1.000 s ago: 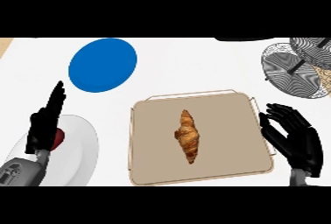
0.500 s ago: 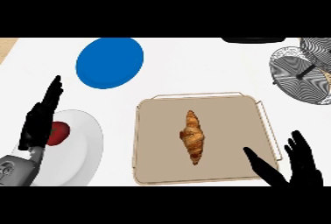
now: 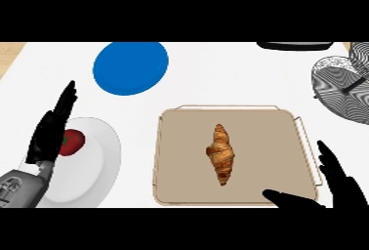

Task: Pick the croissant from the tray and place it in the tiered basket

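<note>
Left hand (image 3: 51, 134) is parked at the left edge, fingers straight and up, just resting over the rim of a white plate (image 3: 101, 166) with a red fruit (image 3: 72, 142) on it. A blue plate (image 3: 131, 67) sits farther back on the tabletop (image 3: 216, 73).

Middle: the croissant (image 3: 222, 154) lies lengthwise in the centre of the tray (image 3: 176, 185), nothing touching it.

Right hand (image 3: 338, 183) is at the tray's near right corner, fingers spread apart, thumb poking in over the tray, holding nothing. The basket (image 3: 342, 88) is far right, partly cut off.

So I'd say this is the reach stage, grasp not yet done. Next the right hand needs to slide left over the croissant, come down and close fingers and thumb across its middle, then lift and carry it far right to the basket.
</note>
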Tool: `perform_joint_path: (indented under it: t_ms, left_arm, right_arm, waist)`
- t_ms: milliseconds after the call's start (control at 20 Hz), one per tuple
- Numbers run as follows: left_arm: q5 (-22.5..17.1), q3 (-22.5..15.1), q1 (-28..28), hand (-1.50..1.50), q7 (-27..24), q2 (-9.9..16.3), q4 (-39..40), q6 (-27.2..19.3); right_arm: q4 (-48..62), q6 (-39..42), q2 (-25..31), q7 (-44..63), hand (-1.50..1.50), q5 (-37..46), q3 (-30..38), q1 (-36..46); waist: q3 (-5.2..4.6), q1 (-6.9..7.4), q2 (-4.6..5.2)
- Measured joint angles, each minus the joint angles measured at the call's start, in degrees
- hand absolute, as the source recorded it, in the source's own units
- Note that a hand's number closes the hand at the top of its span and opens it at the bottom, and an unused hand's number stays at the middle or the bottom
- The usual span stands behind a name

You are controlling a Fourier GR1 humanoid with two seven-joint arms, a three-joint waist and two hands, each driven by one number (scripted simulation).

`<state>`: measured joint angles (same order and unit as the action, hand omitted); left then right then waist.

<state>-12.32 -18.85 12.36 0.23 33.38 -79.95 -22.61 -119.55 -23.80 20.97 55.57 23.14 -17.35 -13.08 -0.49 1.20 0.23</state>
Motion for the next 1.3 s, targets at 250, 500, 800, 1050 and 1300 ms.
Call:
perform_joint_path:
  t_ms: [250,500,800,1050,1300]
  left_arm:
    - [0.5,-0.2,0.1,0.00,0.8,-0.7,-0.8,-0.1]
    - [0.6,0.4,0.4,0.00,1.7,-0.5,-1.2,0.4]
    - [1.0,1.1,-0.3,0.00,1.0,-1.0,-0.8,0.5]
    - [1.5,1.7,-0.9,0.00,1.0,-1.0,-0.8,0.5]
    - [1.5,2.7,-1.9,0.00,0.3,-1.2,-0.5,0.9]
  right_arm:
    - [-0.7,7.0,0.2,11.0,-1.50,1.1,1.2,10.5]
    - [5.2,10.3,-4.0,15.0,-1.50,1.3,0.4,17.7]
    - [12.0,13.0,-8.3,15.9,-1.50,1.5,0.3,21.7]
    - [16.6,15.3,-11.6,16.0,-1.50,2.4,0.9,24.2]
    - [18.3,17.2,-16.1,15.9,-1.50,6.7,-0.6,24.3]
  waist:
    - [0.11,0.64,0.05]
    - [0.19,0.72,0.04]
    - [0.22,0.06,-0.11]
    - [0.28,-0.44,-0.23]
    - [0.28,-0.95,-0.39]
